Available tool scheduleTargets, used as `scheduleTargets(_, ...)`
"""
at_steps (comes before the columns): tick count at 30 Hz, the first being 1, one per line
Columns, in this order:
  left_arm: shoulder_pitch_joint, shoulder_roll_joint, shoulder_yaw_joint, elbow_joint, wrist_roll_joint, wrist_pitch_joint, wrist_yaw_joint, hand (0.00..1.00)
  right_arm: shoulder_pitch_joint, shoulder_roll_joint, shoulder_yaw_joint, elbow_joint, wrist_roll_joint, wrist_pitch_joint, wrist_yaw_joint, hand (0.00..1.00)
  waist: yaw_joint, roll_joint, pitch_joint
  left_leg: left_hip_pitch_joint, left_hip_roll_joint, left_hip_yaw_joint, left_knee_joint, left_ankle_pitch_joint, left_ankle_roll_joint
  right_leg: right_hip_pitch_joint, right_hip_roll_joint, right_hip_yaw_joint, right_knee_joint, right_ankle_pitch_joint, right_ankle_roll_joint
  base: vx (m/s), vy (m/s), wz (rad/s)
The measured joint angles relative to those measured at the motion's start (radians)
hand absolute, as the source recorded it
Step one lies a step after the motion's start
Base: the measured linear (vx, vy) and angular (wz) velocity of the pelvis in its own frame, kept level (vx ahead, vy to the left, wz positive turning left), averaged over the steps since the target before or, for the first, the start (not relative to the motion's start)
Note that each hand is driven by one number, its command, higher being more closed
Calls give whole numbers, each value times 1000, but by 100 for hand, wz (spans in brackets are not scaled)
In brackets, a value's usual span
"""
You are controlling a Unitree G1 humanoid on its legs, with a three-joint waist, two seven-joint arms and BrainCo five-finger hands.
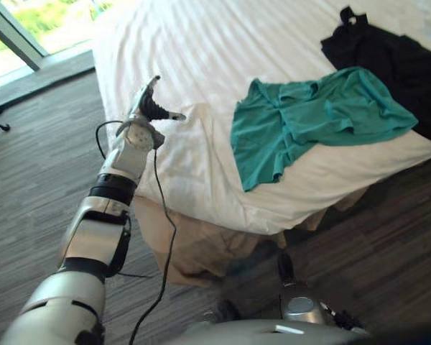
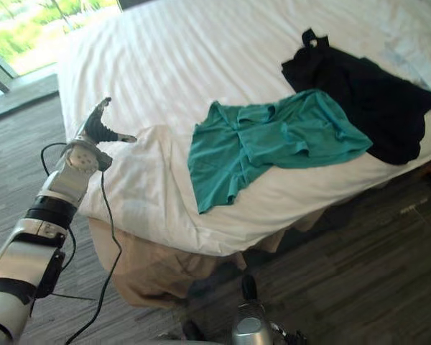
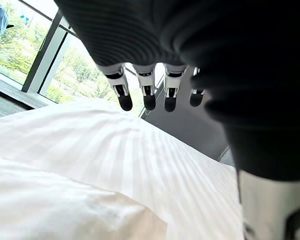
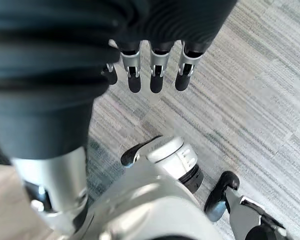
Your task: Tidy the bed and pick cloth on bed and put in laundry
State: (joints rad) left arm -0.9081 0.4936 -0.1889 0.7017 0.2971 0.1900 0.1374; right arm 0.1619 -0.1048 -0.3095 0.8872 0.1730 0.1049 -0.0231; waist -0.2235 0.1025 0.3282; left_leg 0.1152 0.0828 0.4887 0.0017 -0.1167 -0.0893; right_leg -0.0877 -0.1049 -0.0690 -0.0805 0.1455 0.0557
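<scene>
Teal cloth (image 2: 273, 140) hides part of black cloth (image 2: 373, 100).

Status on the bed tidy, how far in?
Nothing done yet: teal cloth and black cloth lie on the bed. Left hand open by its rumpled corner, right hand open over floor, both empty. Left: both cloths, smoothing the bed.

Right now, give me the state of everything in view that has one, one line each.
black cloth: lying bunched on the bed, untouched.
teal cloth: lying crumpled on the bed, one end over the black cloth.
white sheet: wrinkled at the near corner.
left robot hand: open, above the bed corner, holding nothing.
right robot hand: open, over the floor, holding nothing.
</scene>
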Motion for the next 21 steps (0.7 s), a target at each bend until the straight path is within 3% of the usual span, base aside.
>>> scheduleTargets(7, -67, -60, 0, 43, 11, 77, -1, 0, -54, -1, 44, -73, 13, -31, 23, 0, -20, -14, 90, -72, -10, 58, 7, 7, 4, -123, -3, 59, 61, -1, -1, -53, -19, -20)
scheduleTargets(9, -83, -89, 1, 89, 43, 120, -9, 0, -68, 3, 51, -107, 38, -45, 29, 0, -19, -26, 106, -100, -10, 87, 18, 7, 4, -164, -4, 78, 84, -2, -2, -44, -32, -14)
scheduleTargets(10, -86, -89, 1, 90, 52, 129, -9, 100, -76, 3, 55, -109, 44, -47, 29, 0, -19, -31, 114, -100, -10, 94, 19, 7, 4, -166, -4, 82, 87, -2, -1, -34, -28, -14)
scheduleTargets(16, -134, -92, 24, 100, 112, 180, -26, 100, -87, 6, 88, -159, 49, -55, 40, 0, -3, -42, 123, -120, -5, 120, 24, -4, -1, -196, -6, 90, 107, -2, -1, -26, -17, -2)
scheduleTargets(21, -140, -89, 43, 109, 113, 175, -39, 100, -87, 6, 87, -163, 48, -55, 39, 0, 7, -42, 122, -131, 2, 117, 45, 1, 7, -199, -9, 91, 119, -3, -1, 8, -17, 7)
